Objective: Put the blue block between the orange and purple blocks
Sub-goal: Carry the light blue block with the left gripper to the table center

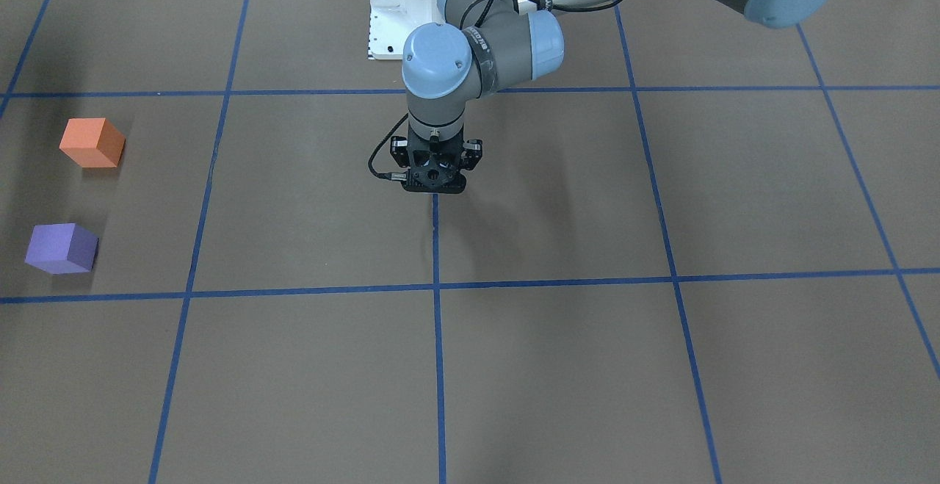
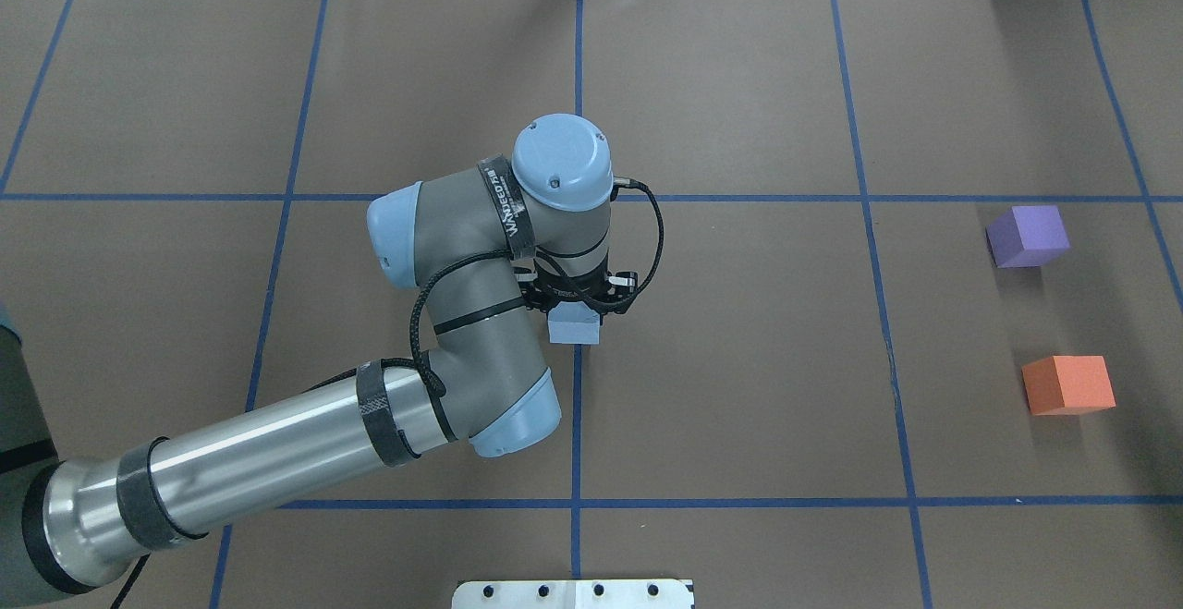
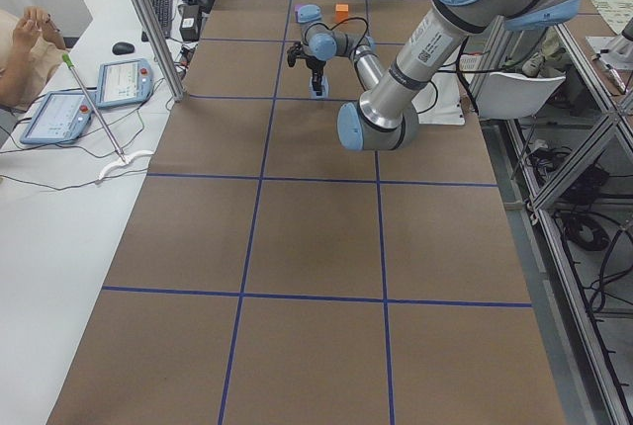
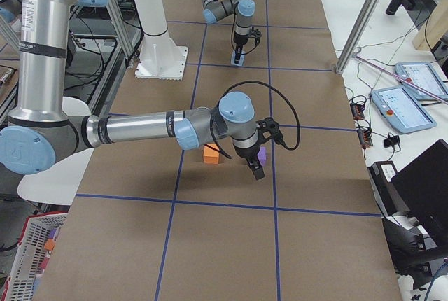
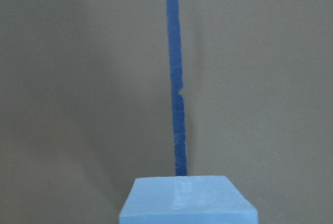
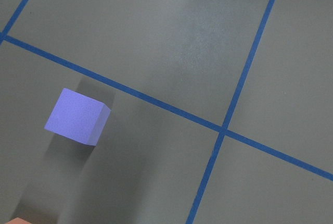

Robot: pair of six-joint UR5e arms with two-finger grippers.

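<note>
You see left gripper (image 2: 575, 309) clamped on blue block (image 2: 574, 326), over centre tape line (image 2: 576, 424), well apart from purple block (image 2: 1027, 236) and orange block (image 2: 1068, 384). Right gripper (image 4: 256, 171): wide open.

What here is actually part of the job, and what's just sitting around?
Part of the job: blue block, at the left tool; orange block; purple block.
Just lying about: white mounting plate; tablets; computer mouse.
</note>
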